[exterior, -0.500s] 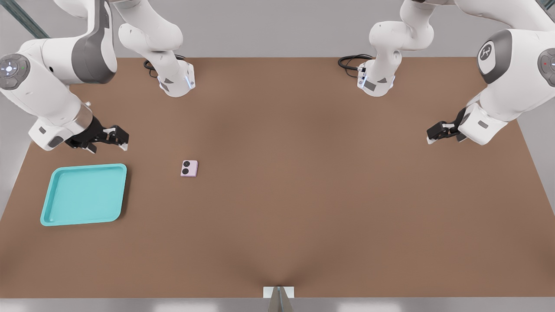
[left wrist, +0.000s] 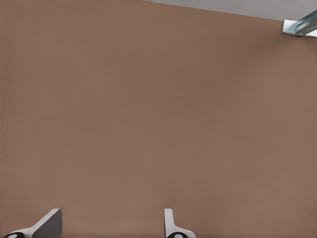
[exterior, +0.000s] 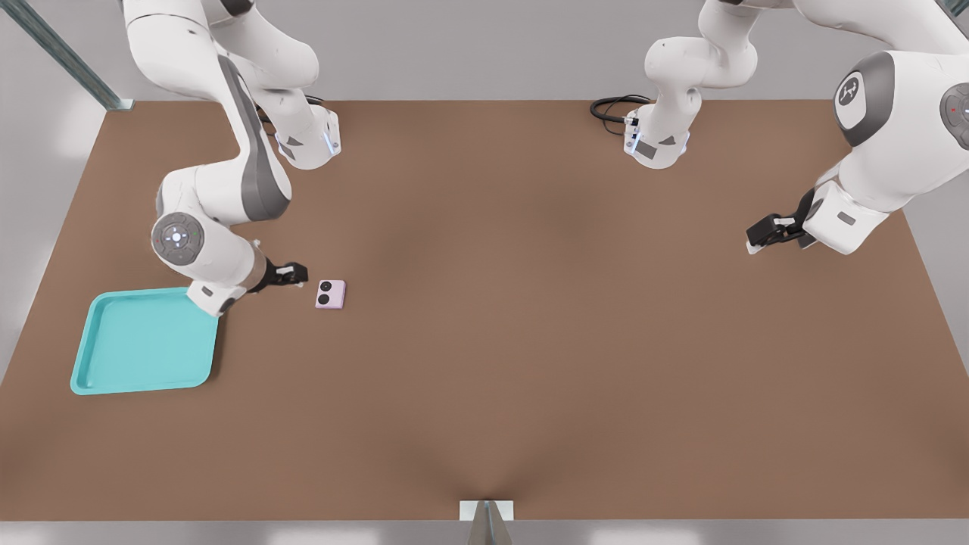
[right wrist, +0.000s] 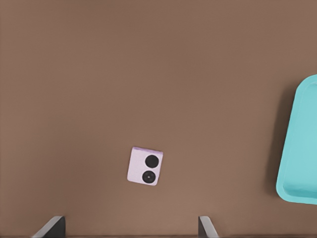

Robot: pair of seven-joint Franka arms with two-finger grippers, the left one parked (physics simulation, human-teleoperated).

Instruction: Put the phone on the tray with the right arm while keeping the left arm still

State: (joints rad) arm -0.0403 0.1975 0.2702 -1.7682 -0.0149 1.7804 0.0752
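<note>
Brown table (exterior: 530, 341) is seen in the front view, the turquoise tray (exterior: 121, 356) near its left edge and the phone (exterior: 331, 294) (lenses up) lying bare between tray and centre. Just beside the phone, the gripper (exterior: 297, 274) is held. In the right wrist view, its fingers (right wrist: 52, 227) are spread wide and empty, the phone (right wrist: 145, 166) lying ahead of them.

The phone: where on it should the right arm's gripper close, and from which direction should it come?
The phone lies flat on the table, lenses up, apart from the tray. Its thin side edges are probably the only graspable part, so come straight down from above and close across two opposite edges. The gripper, open, hangs just beside it on the front view's left, so it must first centre over it.
</note>
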